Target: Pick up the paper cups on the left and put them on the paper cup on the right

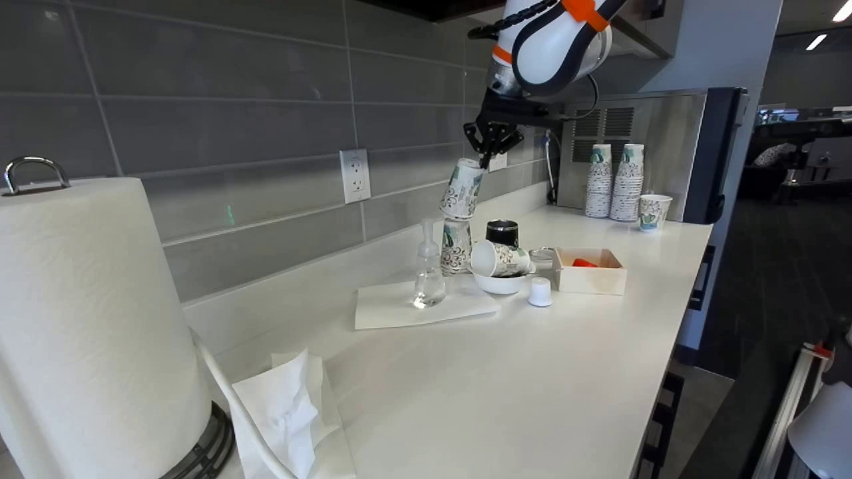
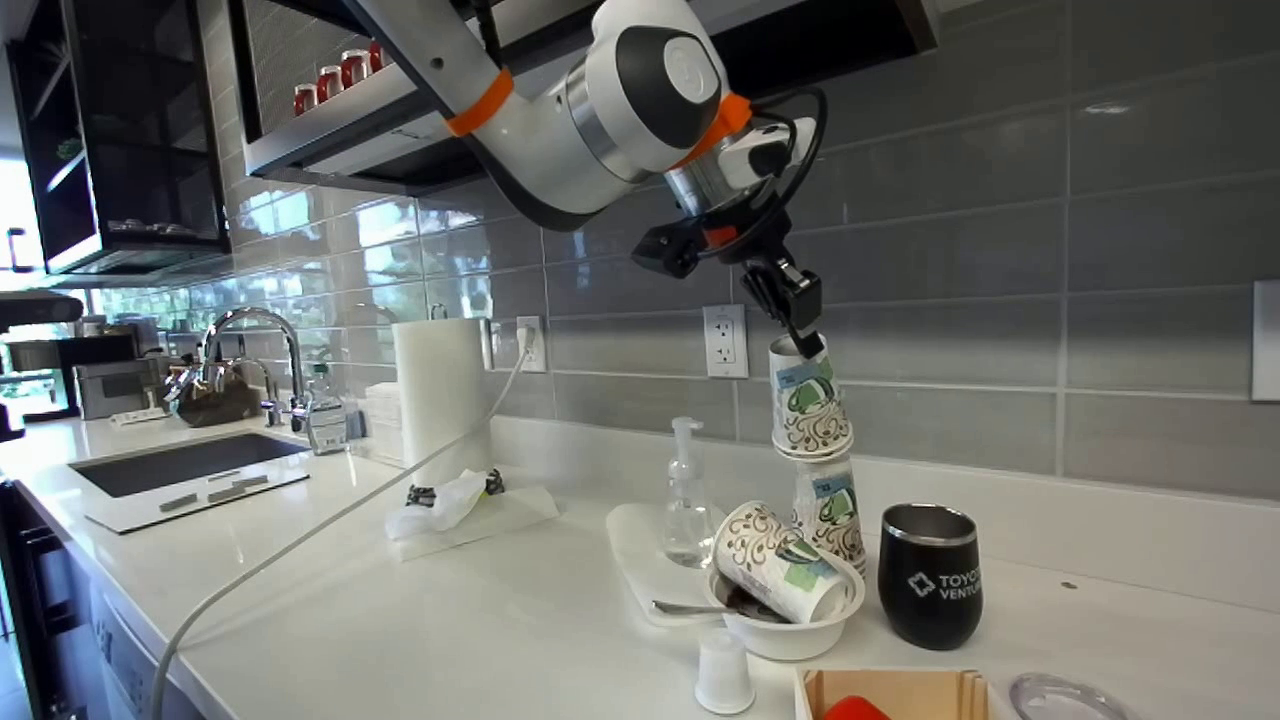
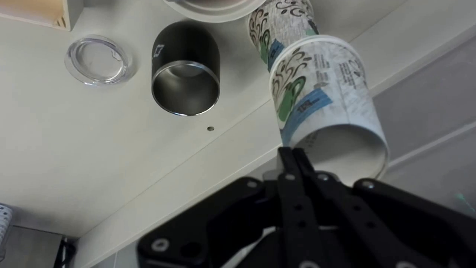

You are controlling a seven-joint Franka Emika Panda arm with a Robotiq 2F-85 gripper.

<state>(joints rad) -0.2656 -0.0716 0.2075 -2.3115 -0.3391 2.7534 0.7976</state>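
Note:
A paper cup with a leaf and swirl print (image 1: 461,189) (image 2: 808,405) hangs upside down and tilted from my gripper (image 1: 484,161) (image 2: 806,340). In the wrist view my fingertips (image 3: 292,149) pinch the edge of this cup's base (image 3: 319,85). Its wide rim is right over the top of a lower paper cup (image 1: 456,247) (image 2: 832,505) (image 3: 280,26) on the counter; whether they touch is hard to tell. Another paper cup (image 1: 509,259) (image 2: 775,560) lies on its side in a white bowl (image 1: 499,285) (image 2: 790,640).
A black tumbler (image 2: 930,580) (image 3: 186,44), clear lid (image 3: 97,61) and wooden box (image 1: 591,281) stand near. A clear pump bottle (image 1: 428,273) and small white cup (image 1: 540,293) are beside the bowl. Cup stacks (image 1: 628,186) stand by the steel appliance. The tiled wall is close behind.

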